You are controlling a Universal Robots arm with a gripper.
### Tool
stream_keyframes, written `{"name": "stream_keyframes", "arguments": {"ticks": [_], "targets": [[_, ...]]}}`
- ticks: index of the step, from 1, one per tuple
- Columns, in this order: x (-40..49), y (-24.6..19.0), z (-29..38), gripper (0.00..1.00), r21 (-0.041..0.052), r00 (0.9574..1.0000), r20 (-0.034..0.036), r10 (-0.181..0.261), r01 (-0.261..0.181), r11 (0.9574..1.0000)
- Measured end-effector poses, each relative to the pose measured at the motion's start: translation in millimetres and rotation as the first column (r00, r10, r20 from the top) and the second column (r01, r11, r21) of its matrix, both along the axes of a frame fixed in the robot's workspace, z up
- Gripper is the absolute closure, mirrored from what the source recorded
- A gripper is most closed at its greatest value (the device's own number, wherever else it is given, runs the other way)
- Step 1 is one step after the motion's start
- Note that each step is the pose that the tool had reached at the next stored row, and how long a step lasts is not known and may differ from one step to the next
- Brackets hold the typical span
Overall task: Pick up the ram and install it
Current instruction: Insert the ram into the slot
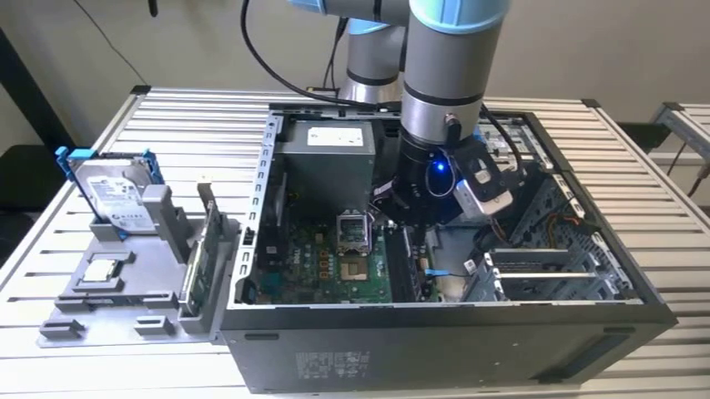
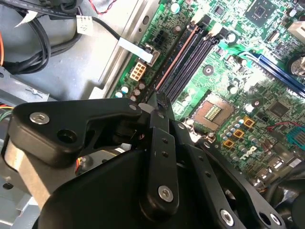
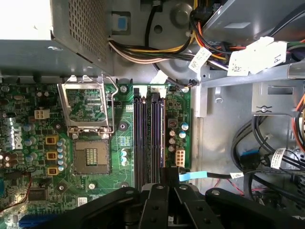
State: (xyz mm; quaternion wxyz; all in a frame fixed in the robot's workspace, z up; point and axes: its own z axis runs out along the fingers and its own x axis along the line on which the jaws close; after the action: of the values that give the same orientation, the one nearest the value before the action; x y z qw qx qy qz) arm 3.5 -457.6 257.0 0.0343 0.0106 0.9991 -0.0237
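My gripper (image 1: 417, 221) reaches down inside the open computer case (image 1: 444, 341), low over the green motherboard (image 1: 332, 274). In both wrist views its black fingers (image 2: 159, 143) are drawn together with nothing between them. The gripper (image 3: 167, 180) sits at one end of the black memory slots (image 3: 150, 138), which run away from the tips (image 2: 186, 57). The open processor socket (image 3: 90, 157) lies beside the slots.
A grey power supply (image 1: 327, 150) stands at the back of the case. Cable bundles (image 3: 267, 157) and a drive cage (image 1: 544, 266) fill the side toward the exterior view's right. Outside the case, a grey rack holds a hard drive (image 1: 116, 195) and a green card (image 1: 205, 258).
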Motion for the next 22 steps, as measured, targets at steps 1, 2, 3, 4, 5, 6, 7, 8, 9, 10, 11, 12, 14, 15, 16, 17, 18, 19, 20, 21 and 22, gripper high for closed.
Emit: {"name": "stream_keyframes", "arguments": {"ticks": [1, 2, 3, 4, 5, 6, 7, 8, 9, 10, 11, 12, 14, 15, 16, 17, 18, 19, 20, 21, 22], "targets": [[1.0, 0.0, 0.0, 0.89, -0.0001, 1.0000, -0.0005, 0.000, 0.000, 1.0000], [2.6, 0.0, 0.1, 0.89, -0.0003, 1.0000, -0.0016, 0.000, 0.000, 1.0000], [4.3, 0.0, 0.1, 0.89, -0.0005, 1.0000, -0.0037, 0.000, 0.000, 1.0000], [5.1, 0.0, 0.1, 0.89, -0.0004, 1.0000, -0.0048, 0.000, 0.000, 1.0000], [5.0, 0.0, 0.1, 0.89, -0.0004, 1.0000, -0.0049, 0.000, 0.000, 1.0000], [5.0, 0.0, 0.0, 0.89, -0.0002, 1.0000, -0.0050, 0.000, 0.000, 1.0000], [5.0, 0.0, 0.0, 0.89, -0.0002, 1.0000, -0.0051, 0.000, 0.000, 1.0000], [5.0, 0.0, 0.0, 0.89, -0.0002, 1.0000, -0.0052, 0.000, 0.000, 1.0000], [5.0, 0.0, 0.0, 0.89, -0.0002, 1.0000, -0.0053, 0.002, -0.002, 1.0000], [5.1, 0.0, 0.0, 0.89, -0.0001, 0.9999, -0.0052, 0.010, -0.010, 1.0000], [5.1, 0.0, 0.0, 0.89, -0.0002, 0.9997, -0.0052, 0.024, -0.024, 0.9997], [5.1, 0.0, 0.0, 0.89, -0.0002, 0.9992, -0.0053, 0.041, -0.041, 0.9992], [5.1, 0.0, 0.0, 0.89, -0.0001, 0.9969, -0.0052, 0.078, -0.078, 0.9969], [5.1, 0.0, 0.0, 0.89, -0.0002, 0.9953, -0.0052, 0.096, -0.096, 0.9954], [5.1, 0.0, 0.0, 0.89, -0.0002, 0.9935, -0.0052, 0.114, -0.114, 0.9935], [5.1, 0.0, 0.0, 0.89, -0.0002, 0.9912, -0.0052, 0.132, -0.132, 0.9912], [5.1, 0.0, 0.0, 0.89, -0.0002, 0.9887, -0.0052, 0.150, -0.150, 0.9887], [5.1, 0.0, 0.0, 0.89, -0.0002, 0.9859, -0.0053, 0.167, -0.167, 0.9859], [5.1, 0.0, 0.0, 0.89, -0.0002, 0.9829, -0.0052, 0.184, -0.184, 0.9830], [5.1, 0.0, 0.0, 0.89, -0.0002, 0.9796, -0.0053, 0.201, -0.201, 0.9796], [5.1, 0.0, 0.0, 0.89, -0.0002, 0.9760, -0.0054, 0.218, -0.218, 0.9760]]}}
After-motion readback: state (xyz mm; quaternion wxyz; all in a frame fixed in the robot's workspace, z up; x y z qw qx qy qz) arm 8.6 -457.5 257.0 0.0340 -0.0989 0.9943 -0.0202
